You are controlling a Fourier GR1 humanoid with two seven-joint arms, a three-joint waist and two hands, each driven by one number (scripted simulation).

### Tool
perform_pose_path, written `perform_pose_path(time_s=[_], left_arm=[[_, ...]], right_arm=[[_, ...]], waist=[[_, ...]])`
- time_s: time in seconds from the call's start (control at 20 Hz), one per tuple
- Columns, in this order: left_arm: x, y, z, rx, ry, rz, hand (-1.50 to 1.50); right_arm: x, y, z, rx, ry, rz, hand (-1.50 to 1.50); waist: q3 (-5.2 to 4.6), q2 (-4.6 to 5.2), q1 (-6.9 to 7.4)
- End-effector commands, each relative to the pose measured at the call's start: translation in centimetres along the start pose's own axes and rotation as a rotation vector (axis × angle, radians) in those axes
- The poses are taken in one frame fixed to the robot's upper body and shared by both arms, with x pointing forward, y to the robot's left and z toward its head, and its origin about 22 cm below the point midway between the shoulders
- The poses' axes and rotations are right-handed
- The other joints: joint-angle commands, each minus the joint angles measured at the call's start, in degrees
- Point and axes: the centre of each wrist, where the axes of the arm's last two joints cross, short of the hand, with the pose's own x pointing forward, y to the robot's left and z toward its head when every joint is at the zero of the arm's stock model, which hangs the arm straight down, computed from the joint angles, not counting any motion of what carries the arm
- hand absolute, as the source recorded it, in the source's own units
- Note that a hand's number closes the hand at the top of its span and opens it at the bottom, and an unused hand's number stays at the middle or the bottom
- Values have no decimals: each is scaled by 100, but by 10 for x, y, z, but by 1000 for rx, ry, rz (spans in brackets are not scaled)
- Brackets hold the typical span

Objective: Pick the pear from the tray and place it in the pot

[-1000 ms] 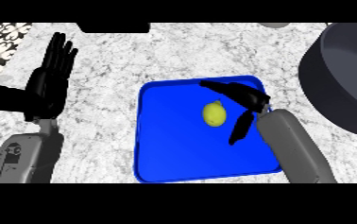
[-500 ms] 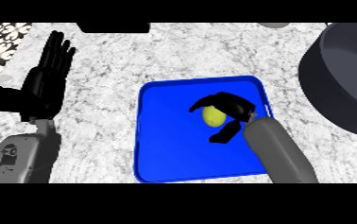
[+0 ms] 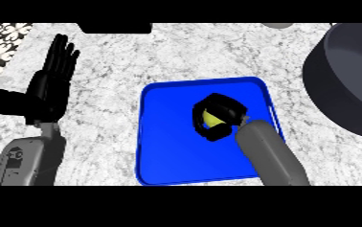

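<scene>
I see a white-and-grey marbled bench [image 3: 176, 53] filling most of the head view; little of the room beyond it shows. A bright blue rectangular tray with a raised rim [image 3: 170, 144] sits on the bench at the middle. The small yellow-green pear [image 3: 210, 117] lies near the middle of the tray, on the tray floor as far as I can tell. My right hand [image 3: 212, 134] is over it, its black fingers and thumb curled round the fruit so that only a patch of yellow-green shows between them. Its grey forearm [image 3: 272, 159] comes in from the lower edge across the tray's right corner.

The large dark grey round pot [image 3: 339, 77] stands on the bench at the right edge, just beside the tray and partly out of view. My left hand [image 3: 50, 89] rests at the left, well apart from the tray, fingers straight and pointing up, holding nothing. A flat black object [image 3: 114, 28] is cut off by the top edge, and a black-and-white patterned patch [image 3: 13, 32] shows in the upper left corner.
</scene>
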Motion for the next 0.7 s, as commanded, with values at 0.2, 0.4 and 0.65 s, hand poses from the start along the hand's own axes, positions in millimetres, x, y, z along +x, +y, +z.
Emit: perform_pose_path(time_s=[0.2, 0.4, 0.65], left_arm=[[-5, -1, 1, 8, -18, -6, 0], [9, 24, 12, 33, 13, -2, 0], [0, 36, 13, 104, 36, -34, 0]], right_arm=[[14, -30, 27, -163, 75, 118, 150], [40, -1, 66, -146, 48, 208, 150], [75, 47, 104, -95, -71, 410, 150]], waist=[[-2, -17, -78], [-6, -92, -209], [-17, -222, -644]])
